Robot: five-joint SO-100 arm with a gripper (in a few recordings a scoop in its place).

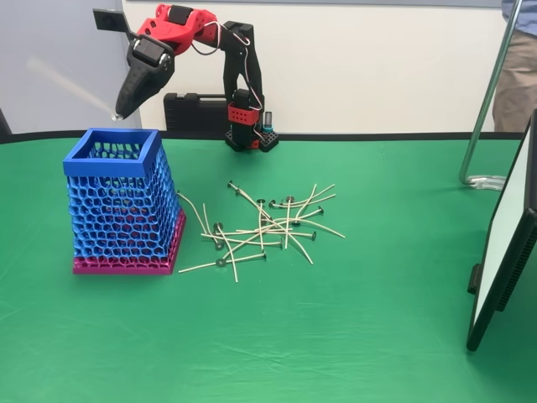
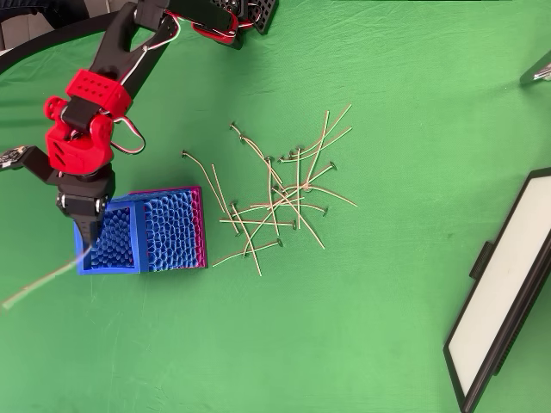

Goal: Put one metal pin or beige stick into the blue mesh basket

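Observation:
The blue mesh basket (image 1: 113, 155) (image 2: 168, 231) stands on its magenta base at the left of the green table. My gripper (image 1: 120, 111) (image 2: 89, 245) hangs just above the basket's rim, pointing more sideways than down and shut on one beige stick (image 1: 67, 84) (image 2: 43, 280). The stick looks blurred and sticks out sideways to the left, outside the basket. In the fixed view it slants upward. Several more beige sticks with dark heads lie in a loose pile (image 1: 268, 227) (image 2: 275, 198) right of the basket.
A black case (image 1: 197, 111) lies behind the arm's base (image 1: 250, 134). A framed white panel (image 1: 503, 252) (image 2: 504, 310) leans at the right edge. A metal stand (image 1: 491, 101) rises at the far right, with a person (image 1: 516, 67) behind it.

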